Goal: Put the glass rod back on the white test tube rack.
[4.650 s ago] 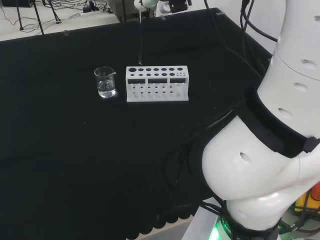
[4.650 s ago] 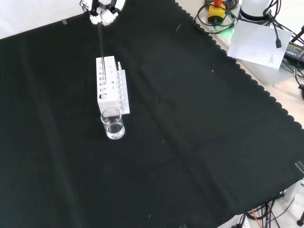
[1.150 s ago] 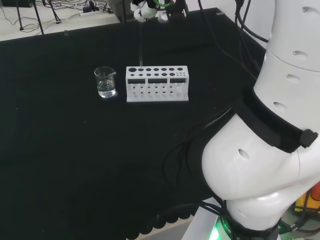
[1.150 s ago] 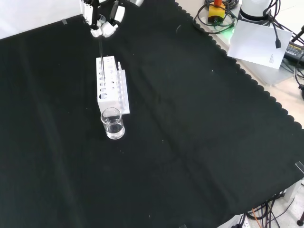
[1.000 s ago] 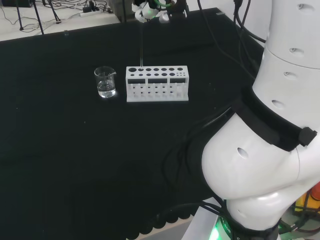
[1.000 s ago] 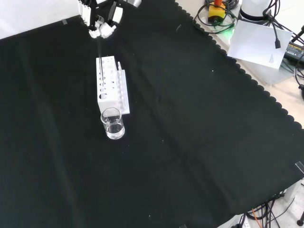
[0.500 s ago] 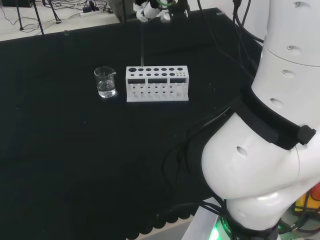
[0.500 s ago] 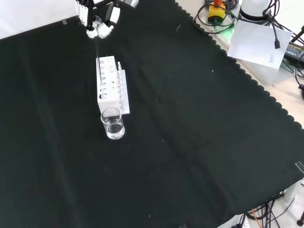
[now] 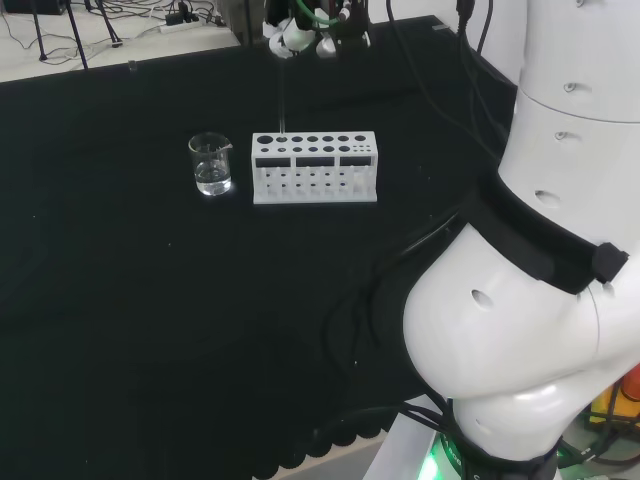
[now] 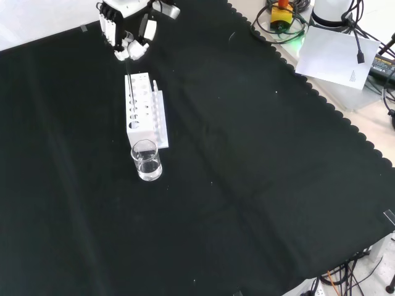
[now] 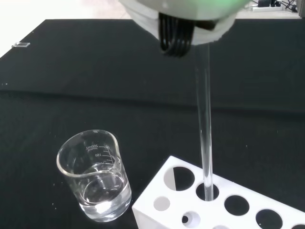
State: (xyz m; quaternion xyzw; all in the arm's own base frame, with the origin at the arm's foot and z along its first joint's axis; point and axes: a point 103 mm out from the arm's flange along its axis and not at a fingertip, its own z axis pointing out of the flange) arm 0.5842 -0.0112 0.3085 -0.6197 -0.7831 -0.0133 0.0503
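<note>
Glass rod stands nearly upright, its lower end entering the second large hole of the white test tube rack, the beaker at about nine o'clock from it in the wrist view. The hand sits at twelve o'clock above the rack, fingers seemingly pinching the rod's top, though that is hard to see. Rod axis and hole line up.
</note>
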